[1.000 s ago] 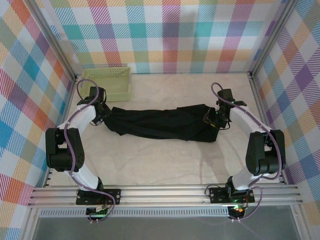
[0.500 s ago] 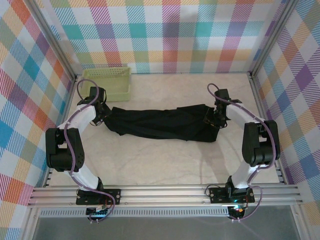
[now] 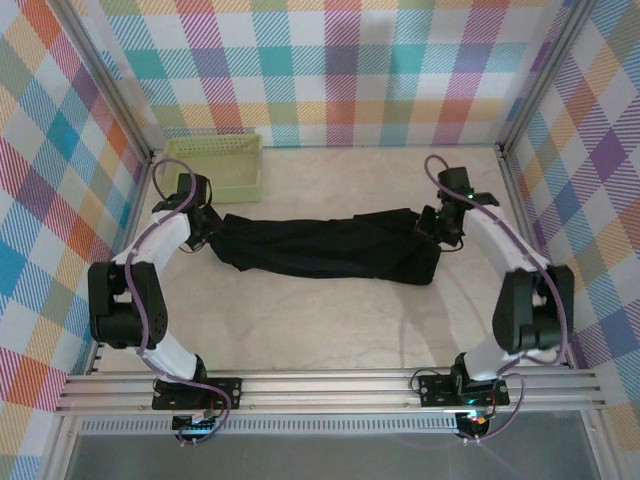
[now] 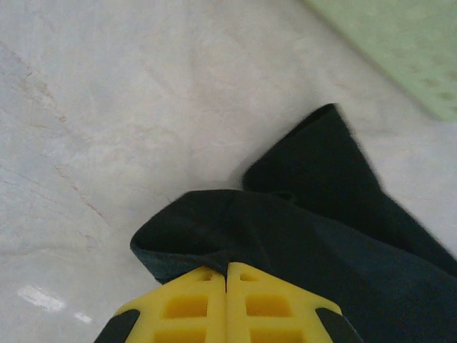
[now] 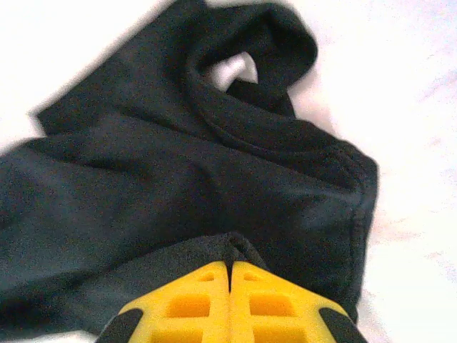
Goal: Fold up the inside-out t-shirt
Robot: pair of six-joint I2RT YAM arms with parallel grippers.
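black t-shirt (image 3: 325,248), bunched into one long, rumpled band, laid left to right across the middle of the pale marbled desk (image 3: 330,320). not yet folded: creased lengthwise and twisted in places. longer than the basket behind it is wide. left end drawn to a narrow point, right end thicker and rounded.

left tool (image 3: 213,230) at the shirt's left end, clenched on the t-shirt. in the left wrist view, yellow fingers (image 4: 186,304) pressed together with only a thin seam between them, a fold of black cloth caught at their tips, and a second lobe of cloth lying on the desk just beyond.

right tool (image 3: 433,226) at the shirt's right end, likewise clenched on the t-shirt. in the right wrist view, fingers closed tip to tip with dark cloth gathered over the tips. beyond them, a stitched hem curving down the right side and a small loop of cloth with pale desk showing through it.

both ends held low. cannot tell from above whether raised clear of the desk or resting on it.

pale yellow-green lattice basket (image 3: 215,165) at the far left of the desk, just behind the left tool, apart from the shirt. seen blurred at the upper right corner of the left wrist view.

white and black arms curving inward from their bases on the metal rail (image 3: 330,390) at the near edge. bright plaid walls (image 3: 330,70) on three sides.
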